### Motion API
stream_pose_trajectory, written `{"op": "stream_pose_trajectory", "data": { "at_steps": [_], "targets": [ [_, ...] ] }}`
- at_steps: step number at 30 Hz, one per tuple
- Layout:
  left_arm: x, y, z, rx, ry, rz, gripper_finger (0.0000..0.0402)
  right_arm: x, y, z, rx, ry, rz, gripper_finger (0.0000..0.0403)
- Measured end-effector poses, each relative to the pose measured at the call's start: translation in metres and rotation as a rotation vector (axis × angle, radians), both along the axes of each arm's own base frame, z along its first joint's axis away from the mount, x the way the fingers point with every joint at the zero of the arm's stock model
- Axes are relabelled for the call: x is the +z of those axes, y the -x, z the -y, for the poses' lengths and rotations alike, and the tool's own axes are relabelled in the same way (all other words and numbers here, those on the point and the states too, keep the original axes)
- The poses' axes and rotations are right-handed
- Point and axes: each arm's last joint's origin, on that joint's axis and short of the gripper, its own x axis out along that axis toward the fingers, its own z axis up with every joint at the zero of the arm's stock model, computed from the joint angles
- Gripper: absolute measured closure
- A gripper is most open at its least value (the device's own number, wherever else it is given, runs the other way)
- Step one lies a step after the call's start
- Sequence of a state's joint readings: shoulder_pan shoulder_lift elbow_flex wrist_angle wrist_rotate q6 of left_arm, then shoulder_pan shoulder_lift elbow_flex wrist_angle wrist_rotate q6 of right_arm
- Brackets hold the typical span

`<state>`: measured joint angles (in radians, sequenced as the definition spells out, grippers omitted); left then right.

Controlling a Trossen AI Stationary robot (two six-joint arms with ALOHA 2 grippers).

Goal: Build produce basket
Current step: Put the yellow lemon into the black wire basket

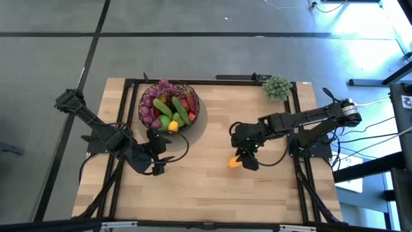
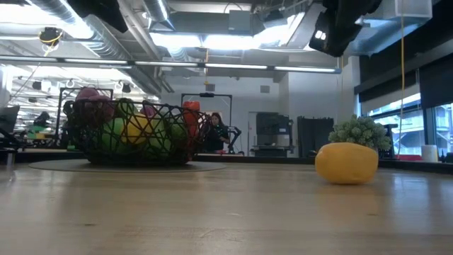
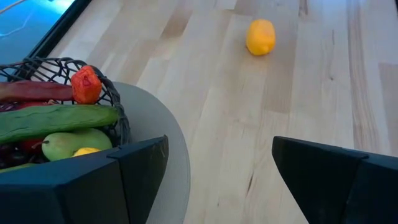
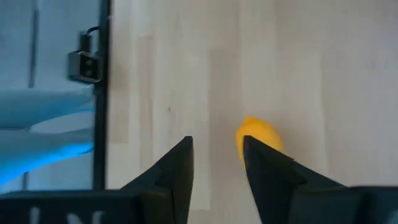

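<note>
Overhead, the right gripper [image 1: 243,156] hides a small part of the lemon [image 1: 233,162]; the low view shows it whole. Both grippers are released. Left gripper [image 1: 156,154] waits at the basket's [image 1: 145,98] 6 o'clock; produce [image 1: 168,107] fills it.

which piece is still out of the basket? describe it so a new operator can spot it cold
Start at the wooden table; the basket sits on its far left part. Move right to the right gripper, open well above the bare wood. The yellow-orange lemon lies alone below its fingertips, the only loose fruit; the pale-green bushy clump in the far corner isn't produce.
</note>
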<state>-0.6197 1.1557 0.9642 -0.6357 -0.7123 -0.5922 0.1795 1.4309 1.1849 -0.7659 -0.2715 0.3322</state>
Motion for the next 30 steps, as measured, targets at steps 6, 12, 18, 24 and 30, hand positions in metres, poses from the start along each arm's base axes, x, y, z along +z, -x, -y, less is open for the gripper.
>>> {"op": "stream_pose_trajectory", "data": {
  "at_steps": [6,12,18,24,30],
  "targets": [
    [0.000,0.000,0.000,0.000,0.000,0.000,0.0122,-0.001,0.000,0.002,-0.012,0.064,0.003,0.0225],
    [0.000,0.000,0.000,0.000,0.000,0.000,0.0122,-0.021,0.003,0.001,0.109,0.091,0.021,0.0123],
    [0.000,0.000,0.000,0.000,0.000,0.000,0.0122,-0.048,0.005,0.001,0.226,0.047,0.080,0.0053],
    [0.000,0.000,0.000,0.000,0.000,0.000,0.0122,-0.069,0.008,0.009,0.156,0.065,0.084,0.0044],
    [0.000,0.000,0.000,0.000,0.000,0.000,0.0122,-0.091,0.008,0.011,0.131,0.101,0.061,0.0044]
  ]
}}
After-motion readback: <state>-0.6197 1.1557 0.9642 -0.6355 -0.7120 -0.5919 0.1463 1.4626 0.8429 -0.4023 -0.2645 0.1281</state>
